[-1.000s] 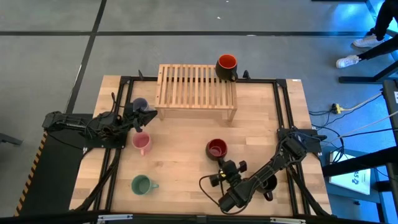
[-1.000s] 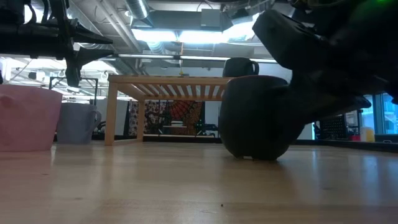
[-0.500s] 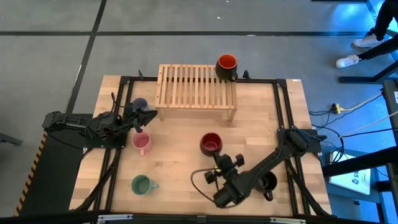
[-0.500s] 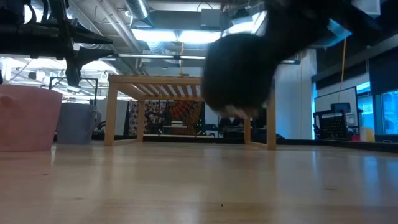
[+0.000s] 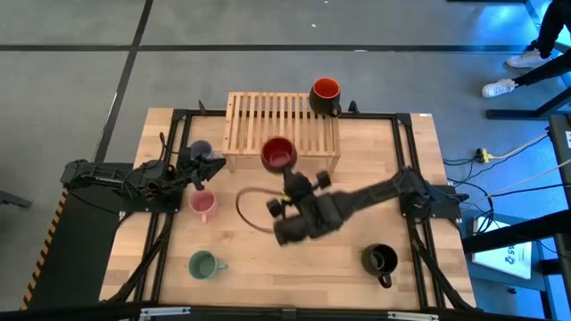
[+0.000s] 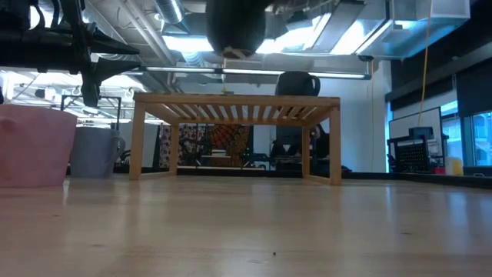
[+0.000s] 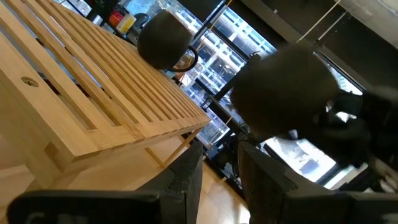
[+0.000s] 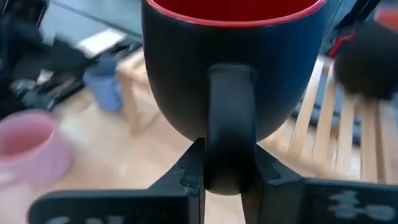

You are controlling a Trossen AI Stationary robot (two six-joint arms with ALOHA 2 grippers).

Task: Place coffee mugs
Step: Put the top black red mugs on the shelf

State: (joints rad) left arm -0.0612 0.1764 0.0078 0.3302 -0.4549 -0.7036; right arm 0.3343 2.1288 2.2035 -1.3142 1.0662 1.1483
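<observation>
Right gripper (image 8: 224,177) is pinching the red mug (image 5: 278,154) by its handle, up over the rack (image 5: 268,116) front edge. Keep it level, lower slowly, clear of the orange mug (image 5: 325,93).

The right arm stretches in across the table (image 5: 375,152), its right pincer (image 8: 228,167) clamped on a mug handle. The left arm waits at the table's left edge, its left pincer (image 5: 212,163) parted.

table (image 5: 259,245) — rack (image 5: 282,134) | mugs — pink (image 5: 203,205), green (image 5: 202,264), lavender (image 5: 201,150), black (image 5: 379,261)
</observation>
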